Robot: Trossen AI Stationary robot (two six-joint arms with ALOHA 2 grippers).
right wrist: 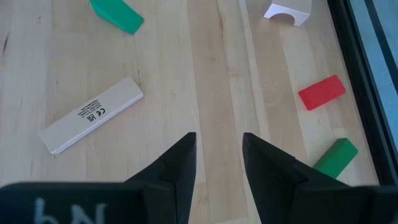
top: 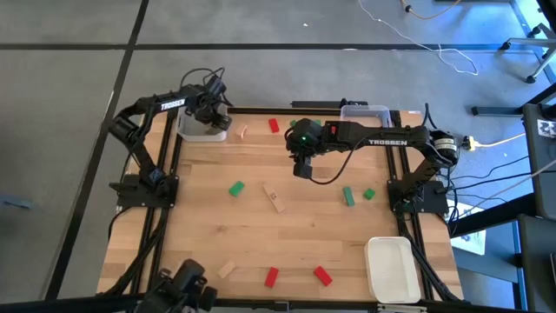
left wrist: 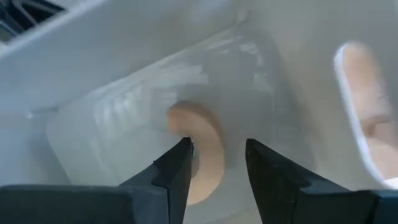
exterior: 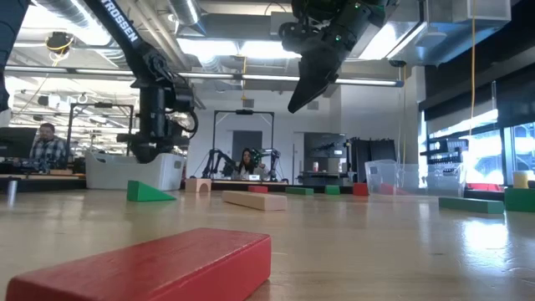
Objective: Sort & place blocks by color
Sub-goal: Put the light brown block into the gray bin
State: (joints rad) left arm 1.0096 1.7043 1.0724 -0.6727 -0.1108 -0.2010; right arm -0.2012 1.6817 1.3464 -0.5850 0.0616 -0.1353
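Red, green and tan blocks lie flat, scattered on the wooden table (top: 200,235). My left gripper (top: 208,111) is open at the far left, reaching down into a white bin (top: 193,133). In the left wrist view, its fingers (left wrist: 214,168) stand above a tan curved block (left wrist: 205,146) lying on the bin's floor. My right gripper (top: 302,167) is open and empty, above the table's middle. Below it in the right wrist view (right wrist: 217,165) is bare wood, with a long tan block (right wrist: 93,115) to one side and a red block (right wrist: 321,92) and a green block (right wrist: 336,155) to the other.
A clear bin (top: 365,113) stands at the far edge and a white tray (top: 391,268) at the near right. A tan arch block (top: 244,132) lies beside the white bin. Two red blocks (top: 271,276) (top: 322,276) and a tan block (top: 227,269) lie near the front edge.
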